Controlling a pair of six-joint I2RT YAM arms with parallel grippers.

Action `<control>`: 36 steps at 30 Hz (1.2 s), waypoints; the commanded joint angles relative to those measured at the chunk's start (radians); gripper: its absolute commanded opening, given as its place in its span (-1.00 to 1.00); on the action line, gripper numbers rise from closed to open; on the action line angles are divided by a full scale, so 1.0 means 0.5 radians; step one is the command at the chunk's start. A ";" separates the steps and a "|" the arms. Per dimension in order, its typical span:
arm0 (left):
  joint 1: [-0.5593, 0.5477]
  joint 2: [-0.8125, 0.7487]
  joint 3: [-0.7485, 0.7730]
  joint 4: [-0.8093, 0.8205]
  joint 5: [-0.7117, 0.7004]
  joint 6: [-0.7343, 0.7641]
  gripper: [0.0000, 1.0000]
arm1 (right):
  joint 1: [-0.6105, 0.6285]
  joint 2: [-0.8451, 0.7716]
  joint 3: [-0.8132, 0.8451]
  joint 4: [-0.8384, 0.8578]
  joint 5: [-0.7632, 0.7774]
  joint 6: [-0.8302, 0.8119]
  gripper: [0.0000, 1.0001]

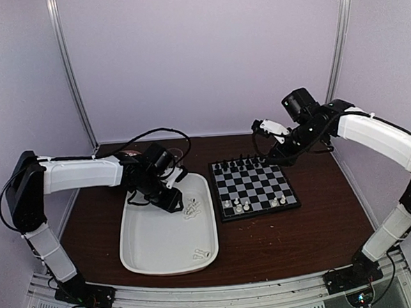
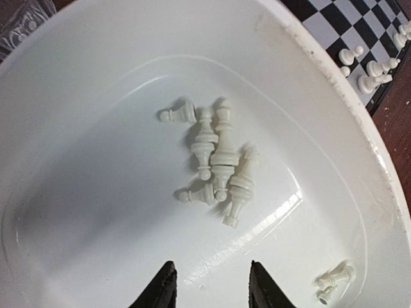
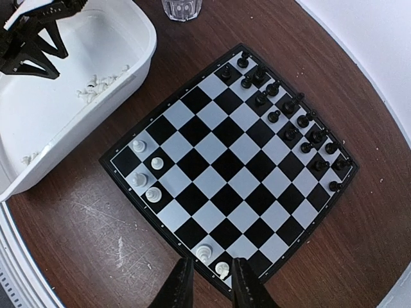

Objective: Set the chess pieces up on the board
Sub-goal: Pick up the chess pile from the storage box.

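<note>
Six white chess pieces [image 3: 152,194] and the black ones stand on the board [image 3: 228,160]; the rest lie in the tray [image 2: 96,96] beside it; left gripper [image 2: 210,266] and right gripper [image 3: 210,266] hang half-parted, both empty.

Dark table [image 1: 301,239] — white tray [image 1: 162,244], board [image 1: 256,190], glass [image 3: 181,8].

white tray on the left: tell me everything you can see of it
The tray is white, glossy, plastic-looking, oblong with rounded corners and a raised rim with a few dark specks. It sits flat on the brown table, left of the board, table showing between them. Toppled white pieces lie heaped by its right side, two more in its near right corner. The left fingers hover open above it, touching nothing.
</note>
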 commanded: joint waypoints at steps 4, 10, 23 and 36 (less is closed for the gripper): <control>0.014 0.215 0.234 -0.265 0.126 0.108 -0.23 | -0.104 -0.094 -0.185 0.143 -0.161 0.017 -0.51; 0.014 0.324 0.286 -0.236 0.233 0.056 -0.21 | -0.122 -0.097 -0.201 0.160 -0.203 0.014 -0.51; 0.012 0.471 0.258 -0.054 0.235 -0.058 -0.22 | -0.125 -0.083 -0.213 0.169 -0.216 0.009 -0.51; 0.011 0.574 0.310 0.012 0.302 -0.015 -0.56 | -0.125 -0.047 -0.211 0.170 -0.224 0.008 -0.51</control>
